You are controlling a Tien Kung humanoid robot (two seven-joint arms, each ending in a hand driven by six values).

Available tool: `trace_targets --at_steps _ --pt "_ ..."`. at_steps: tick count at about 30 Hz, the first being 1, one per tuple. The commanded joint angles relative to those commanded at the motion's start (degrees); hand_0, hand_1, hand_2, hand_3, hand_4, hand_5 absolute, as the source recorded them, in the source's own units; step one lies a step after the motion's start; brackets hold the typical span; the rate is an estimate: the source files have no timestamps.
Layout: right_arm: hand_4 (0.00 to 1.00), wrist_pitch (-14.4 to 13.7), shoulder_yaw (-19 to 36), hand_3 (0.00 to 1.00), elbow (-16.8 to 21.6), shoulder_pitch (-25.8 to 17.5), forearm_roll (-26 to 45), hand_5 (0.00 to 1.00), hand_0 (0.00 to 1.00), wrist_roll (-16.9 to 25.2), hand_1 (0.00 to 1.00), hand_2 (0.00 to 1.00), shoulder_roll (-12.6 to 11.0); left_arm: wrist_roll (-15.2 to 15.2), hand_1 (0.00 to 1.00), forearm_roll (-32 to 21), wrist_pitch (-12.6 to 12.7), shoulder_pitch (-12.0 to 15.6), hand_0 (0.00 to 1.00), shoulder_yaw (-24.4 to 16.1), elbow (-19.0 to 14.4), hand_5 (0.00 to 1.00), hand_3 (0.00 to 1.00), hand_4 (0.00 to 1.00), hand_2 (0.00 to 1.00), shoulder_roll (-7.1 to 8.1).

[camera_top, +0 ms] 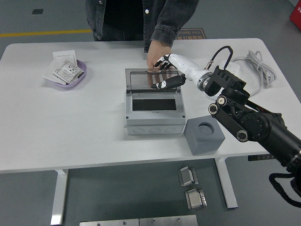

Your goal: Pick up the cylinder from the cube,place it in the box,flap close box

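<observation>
The grey box (153, 120) stands mid-table with its clear lid (141, 80) upright at the back. Its inside is dark and I cannot make out the cylinder there. My right hand (163, 73) is at the lid's top right edge, white fingers (165, 60) behind the pane and the black thumb in front of it, spread and gripping nothing that I can see. The grey cube (205, 136) sits right of the box, and its round hole is empty. A person's hand (154, 54) rests flat on the table just behind the lid.
A purple dish (70, 77) with paper packets lies at the far left. A white cable (256, 66) and power strip lie at the far right behind my arm. Metal blocks (188, 176) lie on the floor below the table's near edge.
</observation>
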Motion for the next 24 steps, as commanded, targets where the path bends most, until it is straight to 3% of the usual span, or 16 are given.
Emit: trace_targets --at_steps 12,24 --pt "0.968 0.1 -0.4 0.75 6.0 -2.2 -0.8 0.397 0.782 -0.8 0.685 0.686 -2.0 0.0 0.618 0.0 0.0 0.1 0.636 0.0 0.0 0.264 0.595 0.66 0.563 -0.13" --pt "0.965 0.6 -1.5 0.752 16.0 -6.8 -2.0 0.397 0.78 -2.7 0.68 0.685 -5.8 -0.1 0.618 -0.4 0.1 0.3 0.636 0.2 0.0 0.265 0.595 0.661 0.563 -0.22"
